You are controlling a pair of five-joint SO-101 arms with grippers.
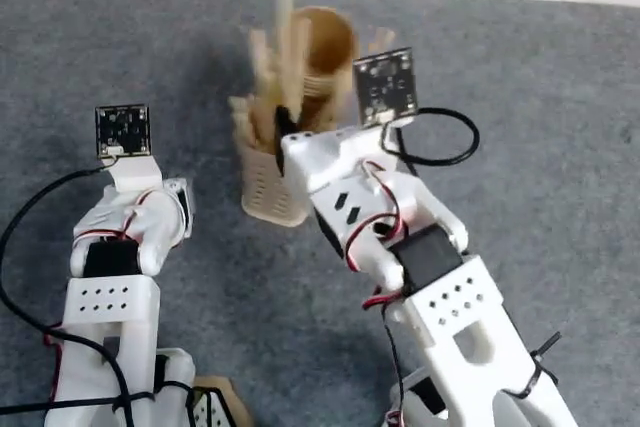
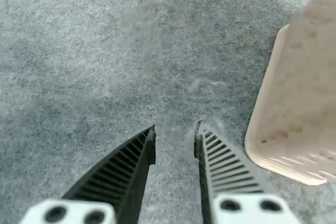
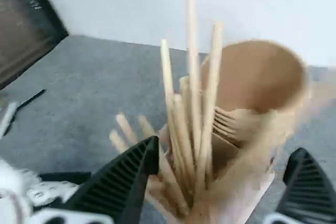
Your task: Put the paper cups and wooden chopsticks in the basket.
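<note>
Right tool (image 3: 228, 148) gapes wide, empty, over the perforated basket (image 1: 270, 197) bristling with slim wooden chopsticks (image 3: 191, 103) and stacked paper cups (image 3: 257, 77).

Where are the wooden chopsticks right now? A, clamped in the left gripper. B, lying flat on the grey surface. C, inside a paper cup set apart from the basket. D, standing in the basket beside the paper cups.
D: the chopsticks stand upright in the basket next to the paper cups, while the left gripper is open with nothing in it.
</note>
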